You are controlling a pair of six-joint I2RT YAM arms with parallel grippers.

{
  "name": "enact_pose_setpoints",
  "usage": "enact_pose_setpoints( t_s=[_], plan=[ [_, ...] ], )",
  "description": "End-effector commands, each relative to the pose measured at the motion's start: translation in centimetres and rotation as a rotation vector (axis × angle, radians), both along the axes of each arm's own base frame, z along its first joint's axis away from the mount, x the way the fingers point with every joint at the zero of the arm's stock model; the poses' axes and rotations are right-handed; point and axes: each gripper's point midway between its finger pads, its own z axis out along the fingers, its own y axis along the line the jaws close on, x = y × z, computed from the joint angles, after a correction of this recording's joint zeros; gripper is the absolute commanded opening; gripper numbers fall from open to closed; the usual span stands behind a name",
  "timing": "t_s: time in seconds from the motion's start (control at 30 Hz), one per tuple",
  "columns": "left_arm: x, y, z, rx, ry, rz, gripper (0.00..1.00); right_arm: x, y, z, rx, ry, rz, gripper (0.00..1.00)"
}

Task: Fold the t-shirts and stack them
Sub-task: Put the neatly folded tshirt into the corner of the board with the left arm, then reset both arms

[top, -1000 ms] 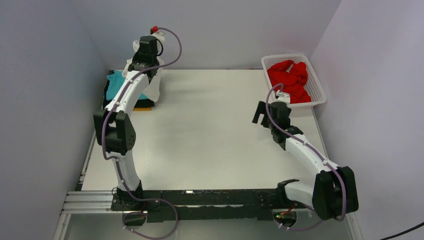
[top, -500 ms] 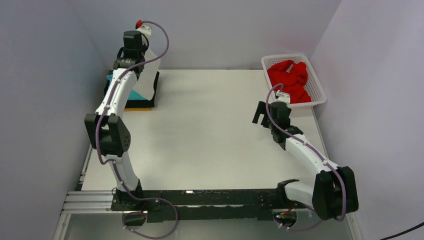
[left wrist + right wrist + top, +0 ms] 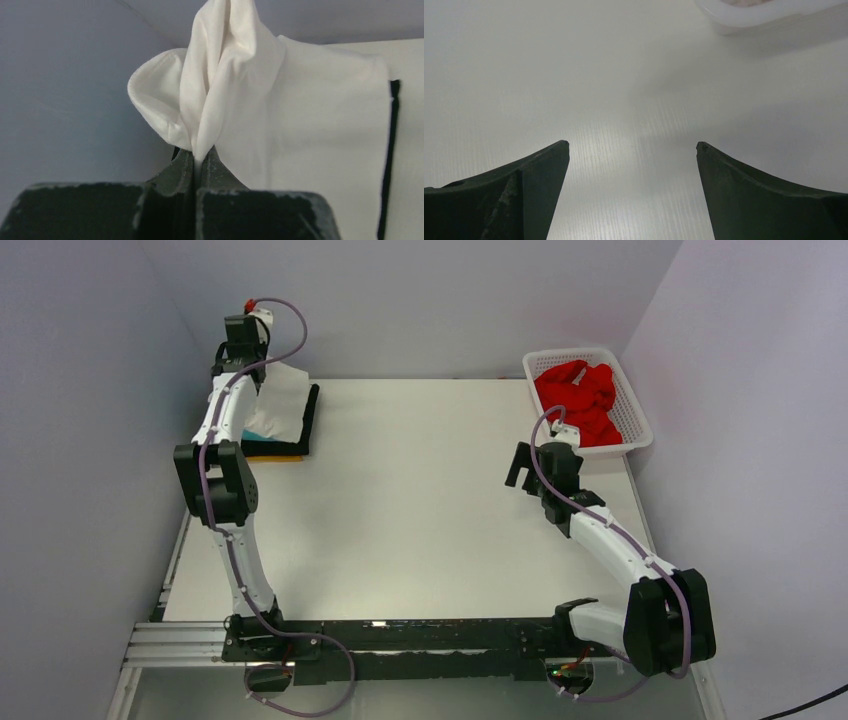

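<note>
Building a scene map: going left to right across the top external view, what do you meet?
white t-shirt pinched in the left claw → right claw, open → red t-shirt in the basket

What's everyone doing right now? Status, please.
Left gripper shut on white shirt, draped onto stack. Right gripper open, empty. Red shirt in basket. Nothing in the way.

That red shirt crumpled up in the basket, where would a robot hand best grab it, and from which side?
Pinch a raised fold near the middle of the red t-shirt, coming straight down from above. It lies heaped inside the basket, whose walls likely block a sideways approach, and its bunched ridges suit two fingers. The open right gripper is nearest.
</note>
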Motion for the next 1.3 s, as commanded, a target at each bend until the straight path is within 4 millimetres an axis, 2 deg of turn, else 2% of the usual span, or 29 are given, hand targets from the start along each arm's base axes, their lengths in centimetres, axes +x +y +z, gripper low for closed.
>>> enact_pose_setpoints(
  t_s=[0.0, 0.1, 0.13, 0.17, 0.2, 0.27, 0.33, 0.43, 0.5, 0.6, 0.7, 0.77, 0.83, 0.9, 1.07, 1.17, 1.27],
  plan=[
    [1.5, 2.2, 0.6, 0.002, -0.056, 0.035, 0.02, 1.1, -0.6, 2.3, -0.018, -0.055, -0.033, 1.0],
    [1.3, 4.0, -0.8, 0.026, -0.033, 0.095, 0.12, 1.1, -0.8, 2.3, -0.027, -0.045, -0.042, 1.0],
    [1.1, 4.7, -1.1, 0.031, -0.031, 0.117, 0.36, 1.1, -0.8, 2.2, -0.029, -0.042, -0.044, 1.0],
    [1.0, 5.4, -1.4, 0.027, -0.028, 0.137, 0.82, 1.1, -0.8, 2.2, -0.03, -0.039, -0.045, 1.0],
    [0.9, 5.9, -1.3, 0.02, -0.029, 0.154, 0.97, 1.2, -0.8, 2.1, -0.031, -0.035, -0.046, 1.0],
    [0.5, 6.5, -0.5, 0.001, -0.041, 0.2, 0.99, 1.2, -0.8, 2.0, -0.031, -0.026, -0.048, 1.0],
    [0.2, 6.0, 1.0, -0.04, -0.079, 0.202, 0.99, 1.2, -0.8, 2.3, -0.026, -0.027, -0.055, 1.0],
    [-1.1, 4.3, 4.6, -0.148, -0.169, 0.178, 0.99, 1.0, -0.8, 2.7, -0.009, -0.039, -0.063, 1.0],
    [-2.2, 2.7, 5.8, -0.236, -0.222, 0.141, 0.99, 0.6, -0.9, 2.8, -0.002, -0.049, -0.065, 1.0],
    [-4.4, -0.8, 7.8, -0.424, -0.291, 0.061, 0.99, -0.3, -1.0, 3.1, 0.017, -0.066, -0.071, 1.0],
    [-7.1, -5.5, 9.2, -0.619, -0.339, -0.065, 0.99, -1.2, -0.7, 3.6, 0.05, -0.092, -0.062, 1.0],
    [-9.9, -8.5, 10.5, -0.689, -0.388, -0.136, 0.99, -1.8, -0.8, 3.7, 0.066, -0.102, -0.062, 1.0],
    [-12.5, -11.2, 9.8, -0.729, -0.401, -0.169, 0.99, -2.5, -0.7, 3.6, 0.081, -0.108, -0.06, 1.0],
    [-15.8, -14.1, 6.5, -0.753, -0.36, -0.179, 0.99, -3.1, -0.5, 3.3, 0.101, -0.109, -0.054, 1.0],
    [-23.4, -19.5, 0.7, -0.81, -0.324, -0.254, 0.99, -3.9, -0.1, 3.2, 0.128, -0.14, -0.022, 1.0],
    [-26.8, -21.0, -2.8, -0.853, -0.268, -0.302, 0.99, -3.8, 0.4, 3.4, 0.142, -0.161, 0.003, 1.0],
    [-28.9, -20.9, -4.8, -0.864, -0.272, -0.317, 0.99, -3.9, 0.4, 2.9, 0.136, -0.157, 0.013, 1.0]
  ],
)
